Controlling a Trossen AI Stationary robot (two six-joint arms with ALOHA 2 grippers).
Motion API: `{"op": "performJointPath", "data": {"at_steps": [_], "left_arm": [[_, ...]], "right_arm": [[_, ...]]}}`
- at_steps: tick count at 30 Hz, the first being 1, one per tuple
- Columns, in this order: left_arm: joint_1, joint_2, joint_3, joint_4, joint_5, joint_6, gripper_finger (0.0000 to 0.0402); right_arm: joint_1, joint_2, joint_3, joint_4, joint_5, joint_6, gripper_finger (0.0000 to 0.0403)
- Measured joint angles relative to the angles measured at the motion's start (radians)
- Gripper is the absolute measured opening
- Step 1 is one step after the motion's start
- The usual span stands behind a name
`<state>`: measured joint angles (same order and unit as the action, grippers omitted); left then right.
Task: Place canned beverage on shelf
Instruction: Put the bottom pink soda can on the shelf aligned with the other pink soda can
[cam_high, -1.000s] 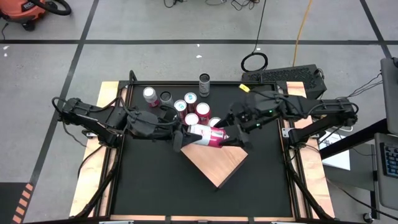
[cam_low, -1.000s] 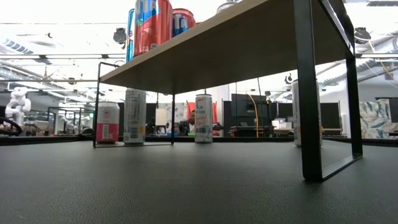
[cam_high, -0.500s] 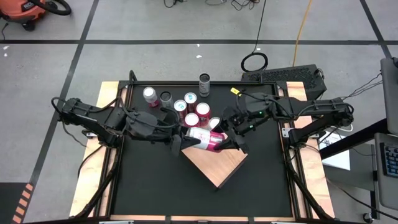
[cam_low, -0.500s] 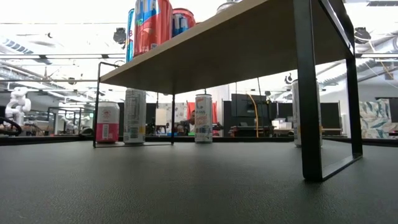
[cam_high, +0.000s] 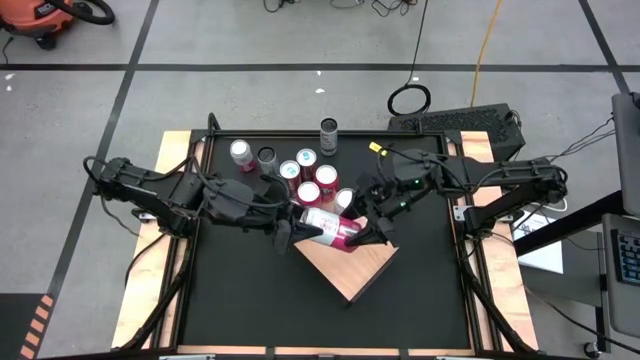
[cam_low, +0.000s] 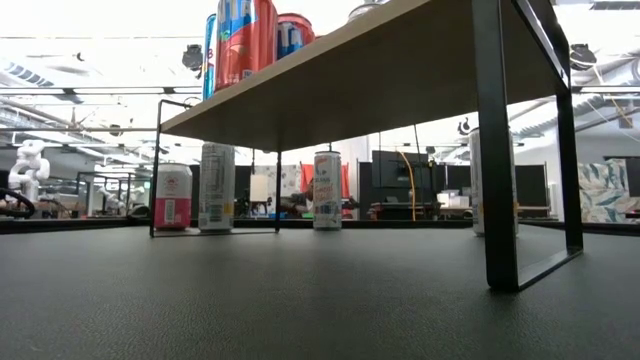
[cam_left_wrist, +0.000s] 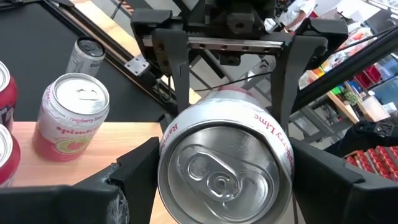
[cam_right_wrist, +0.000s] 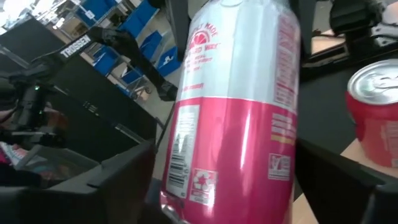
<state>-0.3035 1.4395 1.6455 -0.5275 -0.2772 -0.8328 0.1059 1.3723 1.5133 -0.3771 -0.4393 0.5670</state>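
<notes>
Left pincer (cam_high: 291, 232) is gripping the top end of the can (cam_high: 331, 224), and right pincer (cam_high: 372, 234) is straddling the other end, both meeting over the shelf (cam_high: 350, 262). In the left wrist view the left fingers (cam_left_wrist: 134, 168) are pressing either side of the can's silver rim. In the right wrist view the right fingers (cam_right_wrist: 127, 168) are standing a touch wider than the pink body, so I cannot tell whether that side is squeezing or only bracketing; call it a handover in progress, by my reading.

Working down in size: the black table (cam_high: 240, 300) is carrying everything. The shelf, a pale wooden slab on black metal legs, is sitting skewed on it. The can is lying on its side in the air above the shelf's back corner, pink with a silver shoulder and pull tab.

How it will handle: it looks like a full, sealed drink, so moderately heavy for its size, with stiff ends but thin walls that dent if squeezed hard mid-body. The painted metal is smooth and likely slippery. The best hold is across the round body near the middle, fingers on opposite sides, with enough pressure to stop it sliding. It needs turning upright before it is set down beside the other cans (cam_high: 317, 178) already standing on the shelf.
</notes>
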Motion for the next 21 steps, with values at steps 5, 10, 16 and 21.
{"op": "performJointPath", "data": {"at_steps": [5,10,16,21], "left_arm": [[0.001,0.001,0.000,-0.001,0.001,-0.011,0.0287],[0.001,0.001,0.000,0.000,-0.004,-0.018,0.0287],[0.001,0.001,0.000,-0.002,-0.012,-0.018,0.0288],[0.001,0.001,0.000,-0.002,-0.014,-0.022,0.0289]], "right_arm": [[0.000,0.011,0.000,0.005,-0.014,-0.004,0.0360],[0.000,0.017,0.000,0.006,-0.008,-0.015,0.0336],[0.001,0.018,0.000,0.003,0.016,-0.027,0.0292],[0.000,0.017,0.000,0.002,0.017,-0.029,0.0271]]}}
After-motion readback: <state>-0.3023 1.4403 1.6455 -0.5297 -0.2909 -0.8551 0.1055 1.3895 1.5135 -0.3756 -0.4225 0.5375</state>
